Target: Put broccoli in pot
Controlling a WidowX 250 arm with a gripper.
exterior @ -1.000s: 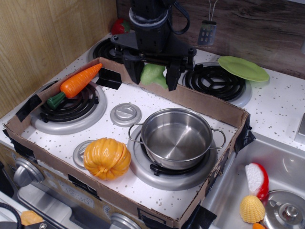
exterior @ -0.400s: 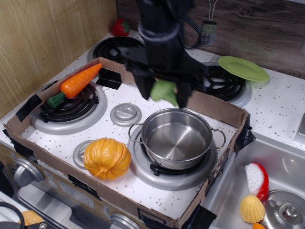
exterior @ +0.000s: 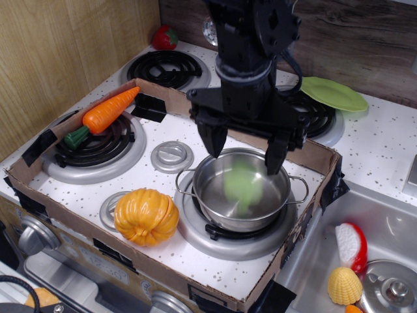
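Note:
The light-green broccoli [exterior: 242,184] is a blurred shape inside the shiny steel pot [exterior: 210,189], free of the fingers. The pot stands on the front right burner of the toy stove. My gripper [exterior: 244,150] hangs just above the pot's far rim. Its two black fingers [exterior: 212,140] are spread wide apart and hold nothing.
An orange pumpkin [exterior: 146,216] sits left of the pot. A carrot [exterior: 104,114] lies on the left burner. A cardboard wall [exterior: 306,151] rings the front stove. A green plate [exterior: 332,93] lies beside the back right burner, a strawberry [exterior: 165,37] at the back. The sink [exterior: 355,261] at right holds toy food.
My gripper moved right and forward from the back cardboard wall to over the pot. It held the broccoli before; now the fingers are apart and the broccoli is in the pot.

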